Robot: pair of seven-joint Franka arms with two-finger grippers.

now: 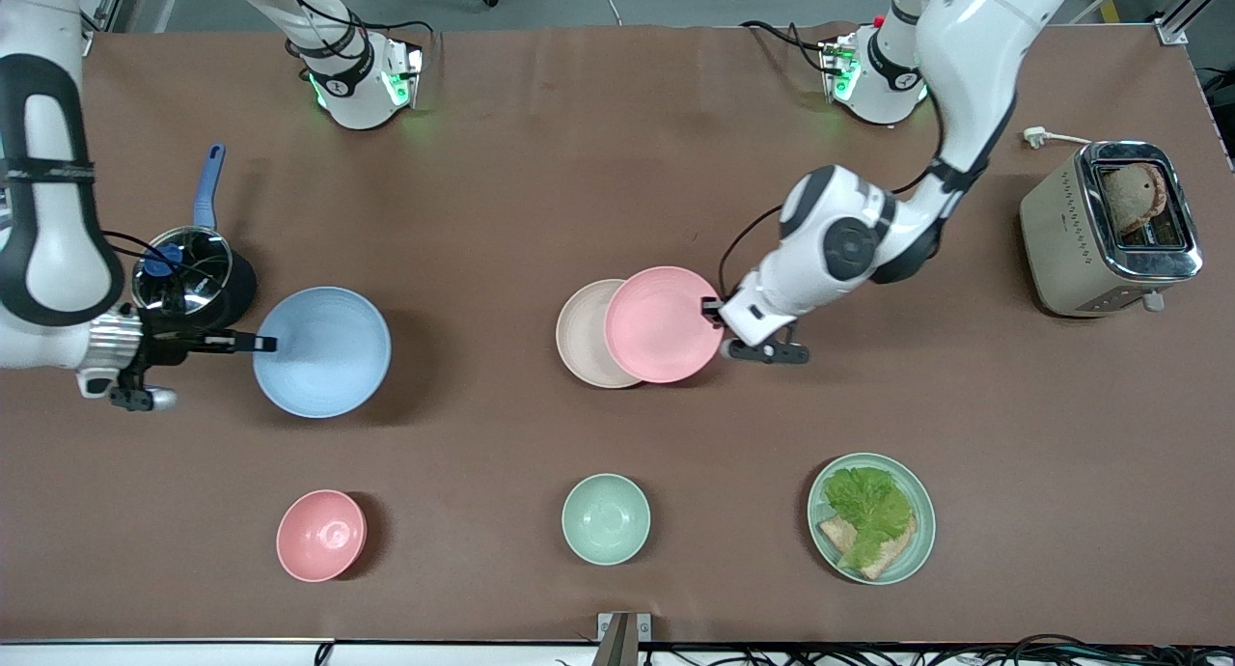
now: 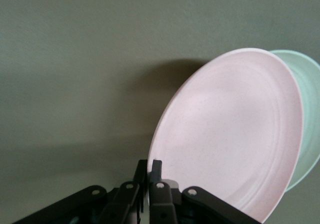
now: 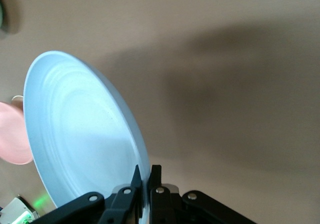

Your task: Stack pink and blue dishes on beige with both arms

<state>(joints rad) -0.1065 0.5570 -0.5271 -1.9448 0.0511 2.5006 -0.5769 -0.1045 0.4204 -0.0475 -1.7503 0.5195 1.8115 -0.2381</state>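
The pale pink plate (image 1: pixel 664 323) is held up by its rim at the left arm's end, and it overlaps the cream-beige plate (image 1: pixel 581 336), which lies on the table. My left gripper (image 1: pixel 712 311) is shut on that rim. In the left wrist view the pink plate (image 2: pixel 235 134) stands tilted in my left gripper (image 2: pixel 149 169), with the beige plate's edge (image 2: pixel 310 109) showing past it. The pale blue plate (image 1: pixel 323 351) hangs over the table toward the right arm's end. My right gripper (image 1: pixel 262 343) is shut on its rim. In the right wrist view the blue plate (image 3: pixel 80 134) sits in my right gripper (image 3: pixel 146 176).
A steel pot (image 1: pixel 193 275) with a blue handle stands beside the right gripper. A toaster (image 1: pixel 1110 227) holding bread is on the left arm's side of the table. Nearer the front camera are a pink bowl (image 1: pixel 321 536), a mint bowl (image 1: pixel 606 518) and a mint plate (image 1: pixel 926 526) with lettuce.
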